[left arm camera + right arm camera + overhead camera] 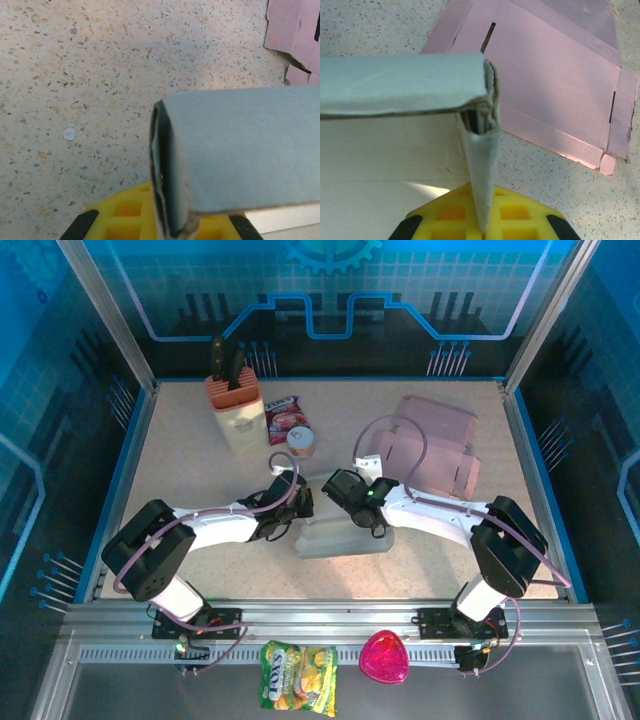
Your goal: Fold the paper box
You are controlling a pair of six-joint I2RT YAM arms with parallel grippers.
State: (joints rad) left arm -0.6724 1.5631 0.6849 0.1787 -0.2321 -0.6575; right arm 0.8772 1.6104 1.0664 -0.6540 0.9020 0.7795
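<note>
Grey box [340,538] sits just near-left of pink carton [435,445], long axis L-R. Left gripper [293,502] clamped on its left end wall, right gripper [347,492] prob. on right end; both equally close.

Looks like a robotics lab test cell to us, not anyone's kitchen. We've got a speckled beige tabletop [190,470] boxed in by silver aluminium extrusion posts [105,310] and glossy blue panels printed with circuit-and-gear graphics [330,290]. There's a white-and-black robot arm on the left [215,525] and its twin on the right [435,512], both bolted to a slotted metal rail [330,625]. The beige knife block with an orange top [235,410], red snack packet [283,418] and yellow-green candy bag [298,675] look like staged props.
</note>
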